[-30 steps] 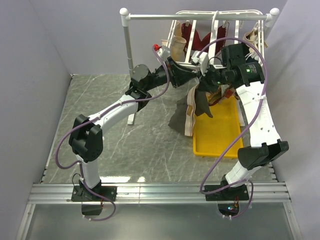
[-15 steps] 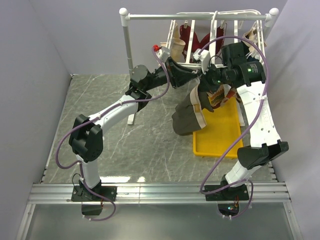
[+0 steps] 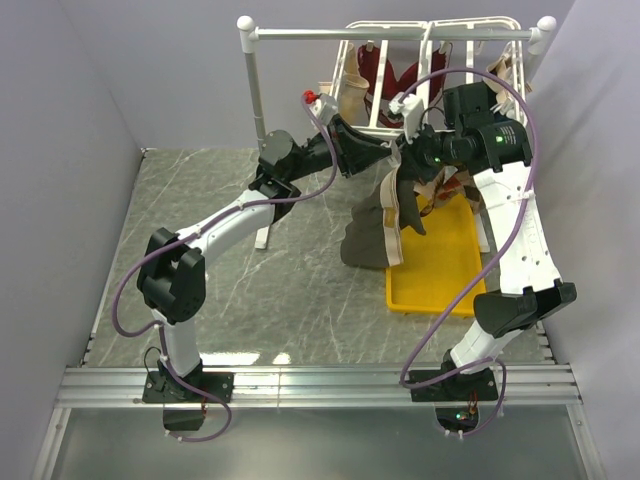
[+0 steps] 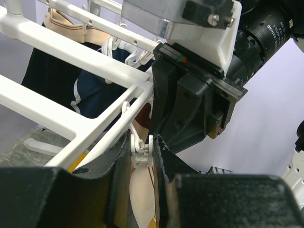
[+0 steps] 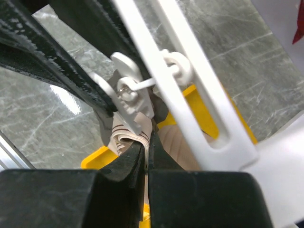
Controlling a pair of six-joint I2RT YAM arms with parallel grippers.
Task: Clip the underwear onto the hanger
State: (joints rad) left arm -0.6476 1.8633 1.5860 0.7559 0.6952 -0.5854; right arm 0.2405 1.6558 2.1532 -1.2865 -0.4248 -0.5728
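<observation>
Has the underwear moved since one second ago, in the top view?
Yes, slightly. The hanging lower part of the underwear has swung to the right, closer to the left edge of the yellow tray.

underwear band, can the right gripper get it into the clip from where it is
Probably yes: the right gripper holds the underwear band just under the clip, which the left gripper pinches; nothing shows between them.

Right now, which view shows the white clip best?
Right wrist: the clip hangs large and clear from the hanger. Left wrist shows it small between the left gripper's fingers; top external hides it among the arms.
</observation>
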